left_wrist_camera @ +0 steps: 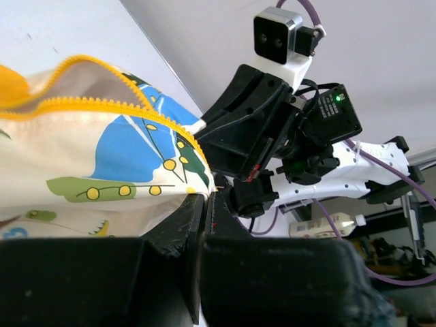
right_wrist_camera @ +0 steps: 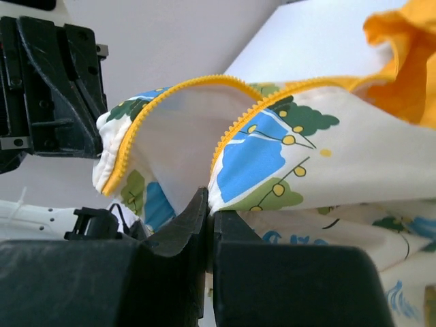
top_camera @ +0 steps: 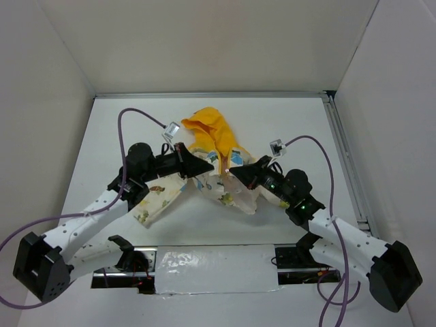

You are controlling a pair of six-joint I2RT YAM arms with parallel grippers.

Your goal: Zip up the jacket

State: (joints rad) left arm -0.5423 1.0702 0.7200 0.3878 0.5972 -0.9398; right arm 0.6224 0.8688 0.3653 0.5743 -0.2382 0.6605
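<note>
The jacket lies mid-table, yellow-orange hood at the back, cream printed body toward me, its front open. My left gripper is shut on the jacket's bottom hem at one front edge; in the left wrist view the printed cloth with its yellow zipper teeth runs into the closed jaws. My right gripper is shut on the other front edge's bottom corner; in the right wrist view the cloth with its yellow zipper tape rises from the closed jaws and the white lining shows between the two edges.
White walls enclose the table on three sides. A metal rail runs along the right edge. A taped white strip lies at the near edge between the arm bases. Purple cables loop over both arms.
</note>
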